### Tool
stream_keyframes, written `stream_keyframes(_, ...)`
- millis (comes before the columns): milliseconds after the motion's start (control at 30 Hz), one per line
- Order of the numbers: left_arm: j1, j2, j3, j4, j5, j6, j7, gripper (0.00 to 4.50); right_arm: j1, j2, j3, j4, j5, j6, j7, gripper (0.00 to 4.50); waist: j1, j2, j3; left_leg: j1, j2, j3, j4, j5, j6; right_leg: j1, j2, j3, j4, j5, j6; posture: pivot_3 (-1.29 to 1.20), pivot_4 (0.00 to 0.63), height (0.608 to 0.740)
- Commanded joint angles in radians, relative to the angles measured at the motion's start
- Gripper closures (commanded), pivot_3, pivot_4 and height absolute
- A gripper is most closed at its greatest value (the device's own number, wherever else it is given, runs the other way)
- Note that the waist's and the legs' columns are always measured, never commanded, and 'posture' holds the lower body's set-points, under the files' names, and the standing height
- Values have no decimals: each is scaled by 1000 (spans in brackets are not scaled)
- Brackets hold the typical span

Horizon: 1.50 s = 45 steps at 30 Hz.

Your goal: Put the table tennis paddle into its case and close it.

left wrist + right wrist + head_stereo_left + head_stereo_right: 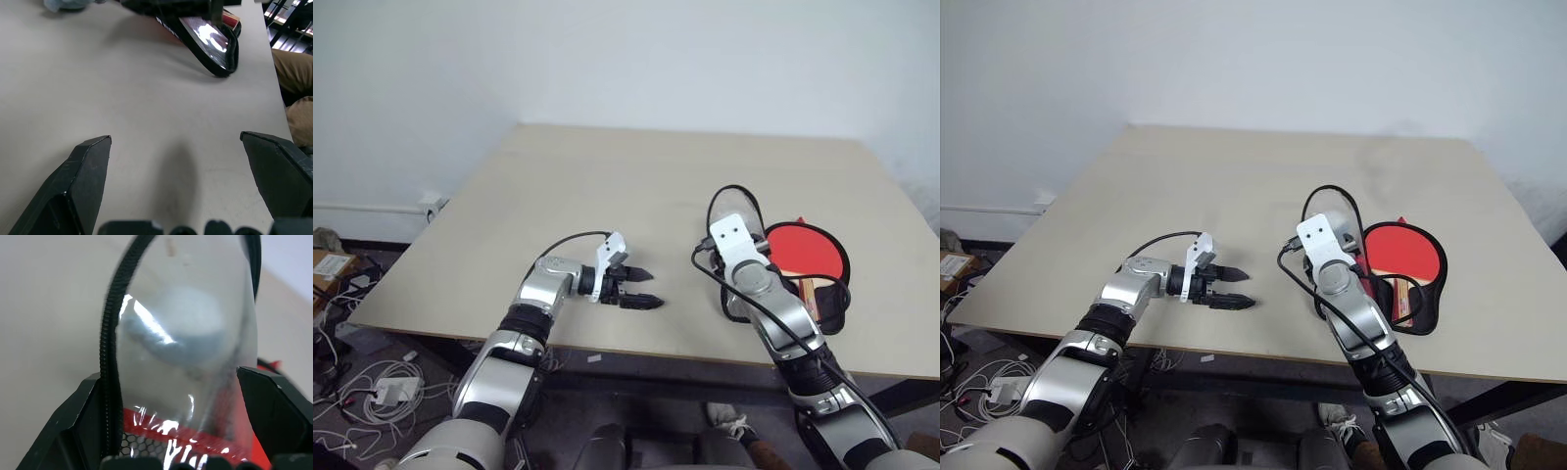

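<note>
Left hand hovers just above the bare tabletop near its front edge, fingers spread wide, nothing between them, pointing toward the case. Right hand is at the case, fingers wide; the case's glossy clear flap with black zip rim stands between them in the right wrist view, but contact cannot be told. Paddle lies red face up on the open case, on the tabletop's right side, wooden handle toward the front edge.
</note>
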Motion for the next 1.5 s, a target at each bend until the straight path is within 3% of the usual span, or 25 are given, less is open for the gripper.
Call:
stream_keyframes(33, -14, 1, 0, -37, 1, -8, -8, 0, -31, -33, -66, -105, -73, 4, -22, 303, 1, 0, 0, 0, 0, 0, 0, 0, 0, 0, 0, 0, 0, 0, 0, 0, 0, 740)
stream_keyframes(200, -13, -5, -5, -33, 6, -12, -6, 0, -50, -89, -149, -235, -80, 86, 44, 303, 1, 0, 0, 0, 0, 0, 0, 0, 0, 0, 0, 0, 0, 0, 0, 0, 0, 740)
stream_keyframes(367, -25, -11, -4, -21, 7, -17, -11, 0, 3, -212, -219, -318, -61, 162, 146, 303, 2, 0, 0, -1, 0, 0, 1, 0, 0, 0, 0, 0, 0, 0, 0, 0, 0, 740)
stream_keyframes(700, -40, -29, -4, -9, 14, -30, -20, 0, 125, -336, -276, -215, -121, 108, 152, 303, 2, 0, 0, -1, 1, 1, 1, 0, 0, 2, 0, 0, 0, -3, 4, 0, 0, 740)
stream_keyframes(967, -42, -33, -2, -10, 14, -31, -21, 0, 147, -255, -287, -178, -181, 115, 53, 303, 4, 0, 0, -1, 0, 2, 1, 0, 0, 2, 0, 1, 0, -2, 4, 0, 0, 740)
stream_keyframes(1133, -40, -31, -1, -7, 15, -31, -20, 0, 102, -24, -389, -228, -35, 185, 119, 303, -2, 0, 0, 0, 1, 2, 1, 0, 0, 2, 1, 1, 0, -2, 4, 0, 0, 740)
stream_keyframes(1267, -43, -34, 0, -1, 16, -33, -19, 0, 82, 97, -456, -204, 27, 246, 142, 303, 0, 0, 0, -1, 2, 1, 1, 0, 0, 1, 2, 2, 1, 0, 0, 0, 0, 740)
stream_keyframes(1400, -43, -38, 0, -4, 15, -34, -14, 0, 122, 154, -529, -79, 72, 168, 133, 303, 4, -1, 0, 0, 1, 0, 2, 0, 0, 2, 2, 0, 0, 0, 0, 0, 0, 740)
stream_keyframes(1500, -41, -34, 1, -9, 17, -38, -13, 0, 148, 131, -516, -22, 62, 122, 125, 303, 1, 0, 0, 0, 1, 0, 1, 0, 0, 3, 2, 0, 1, 0, -1, 0, 0, 740)
